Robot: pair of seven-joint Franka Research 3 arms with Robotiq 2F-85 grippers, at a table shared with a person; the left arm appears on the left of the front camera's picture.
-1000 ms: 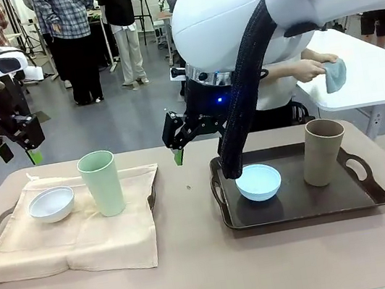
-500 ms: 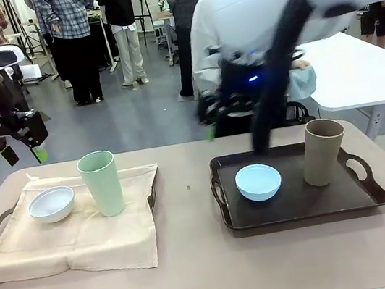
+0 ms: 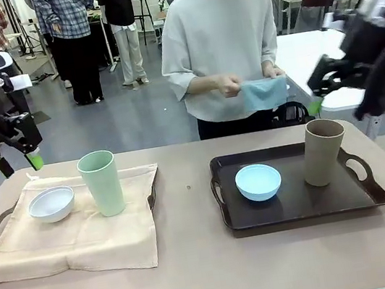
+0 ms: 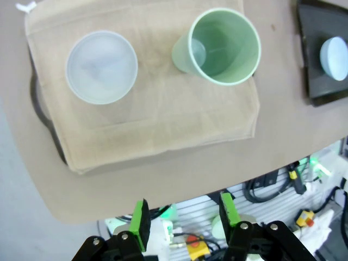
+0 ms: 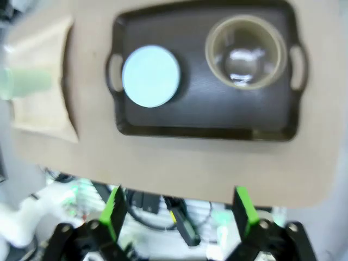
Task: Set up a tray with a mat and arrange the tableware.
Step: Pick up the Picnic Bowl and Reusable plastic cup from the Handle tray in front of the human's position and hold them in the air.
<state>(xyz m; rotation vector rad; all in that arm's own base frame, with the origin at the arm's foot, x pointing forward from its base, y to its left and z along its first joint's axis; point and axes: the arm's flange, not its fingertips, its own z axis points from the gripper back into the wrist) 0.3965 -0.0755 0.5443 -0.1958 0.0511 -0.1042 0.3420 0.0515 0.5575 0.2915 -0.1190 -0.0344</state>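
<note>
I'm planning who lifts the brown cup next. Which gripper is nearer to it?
Right. The right gripper hangs high over the table end holding the brown cup; the left gripper hangs at the opposite end, near the mat.

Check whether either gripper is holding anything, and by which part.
Nothing: the left gripper and the right gripper are both open and empty. The person's hands hold a light blue cloth.

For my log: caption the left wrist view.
Past the open left claw: white round bowl and tall pale green cup on beige cloth mat.
</note>
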